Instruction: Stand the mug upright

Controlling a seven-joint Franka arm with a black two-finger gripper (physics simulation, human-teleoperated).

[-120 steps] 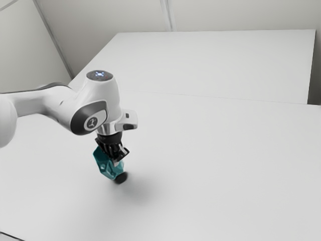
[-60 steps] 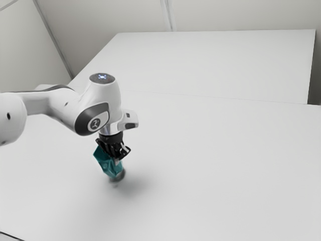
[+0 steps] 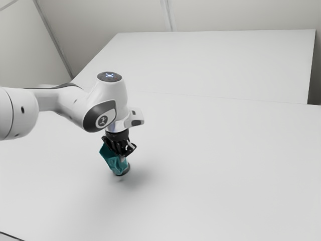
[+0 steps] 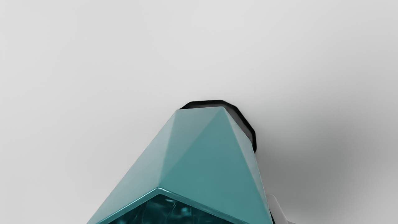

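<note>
White tabletop [image 3: 225,191] spreads out, a thin dark line [image 3: 11,236] at its near corner on the exterior view's left. Teal mug [image 3: 114,164] leans over it, left of the exterior view's middle, mouth raised towards the exterior view's left, black base [image 4: 241,121] lower; whether that touches the table, I can't tell. My gripper [image 3: 122,157] has hold of the mug; how far open it is, I can't tell. Farther off, past a faint seam, come more white surface and pale walls [image 3: 241,14].
</note>
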